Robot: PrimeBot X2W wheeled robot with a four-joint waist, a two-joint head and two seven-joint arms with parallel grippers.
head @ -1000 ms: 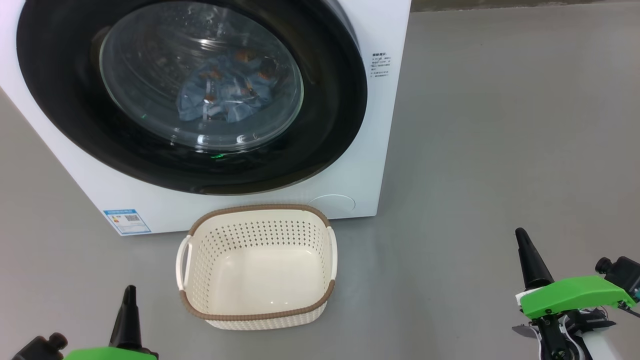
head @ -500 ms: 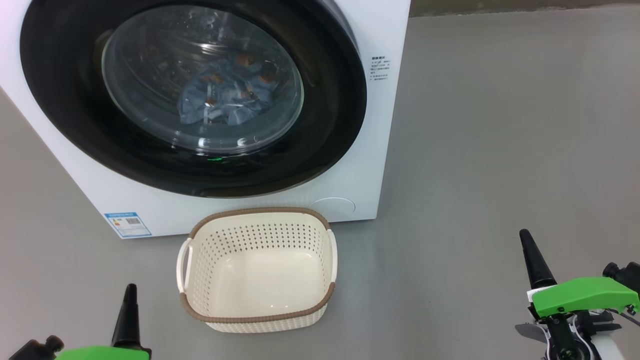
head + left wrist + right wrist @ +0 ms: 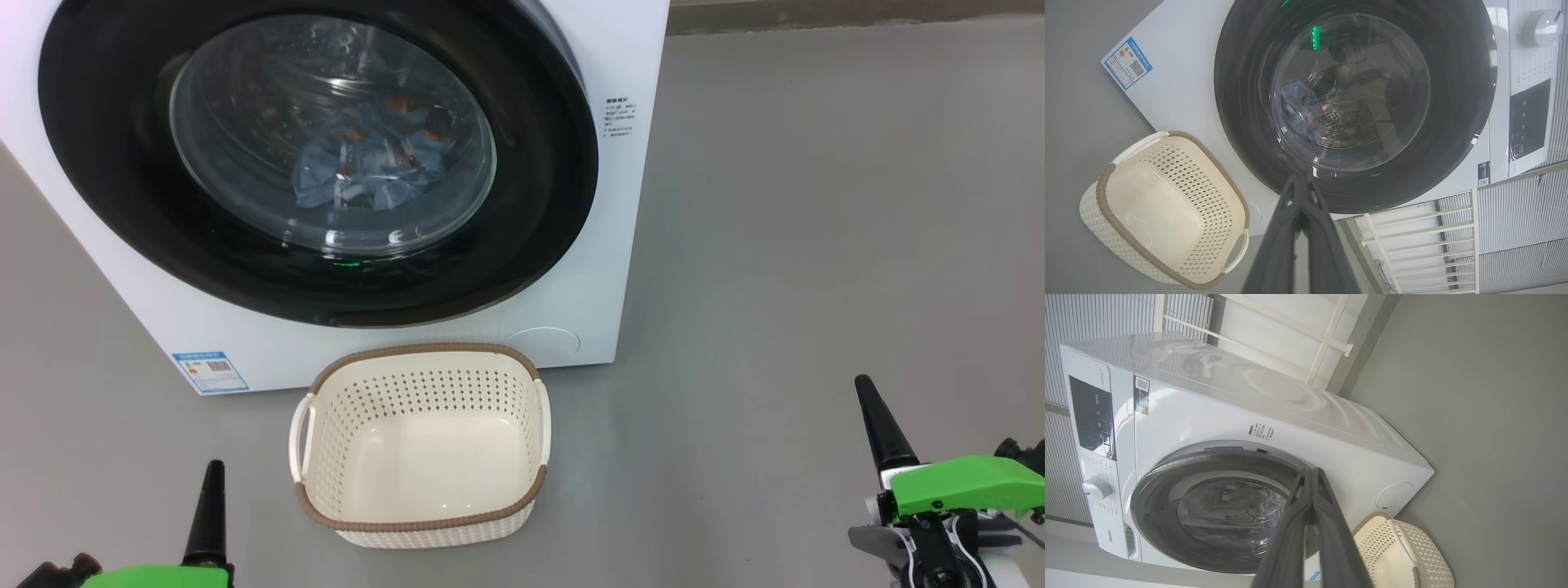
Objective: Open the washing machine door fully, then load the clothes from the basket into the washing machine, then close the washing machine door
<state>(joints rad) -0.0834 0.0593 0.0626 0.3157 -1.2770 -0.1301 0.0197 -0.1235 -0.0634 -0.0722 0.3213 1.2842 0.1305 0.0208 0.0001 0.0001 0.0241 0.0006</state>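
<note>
At lower left, the left end effector (image 3: 214, 474) has its fingers pressed together, holding nothing. One washing machine (image 3: 620, 245) stands with its one washing machine door (image 3: 114, 204) closed, the clothes (image 3: 367, 163) bundled in a single heap behind the glass. One basket (image 3: 424, 351) sits just before the machine's bottom edge. Open floor (image 3: 816, 204) spreads rightward to the right end effector (image 3: 865, 390), which is likewise pressed together.

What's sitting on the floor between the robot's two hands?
In the head view, the empty basket sits between the left gripper and the right gripper, nearer the left one. The rest of that stretch is bare grey floor.
</note>
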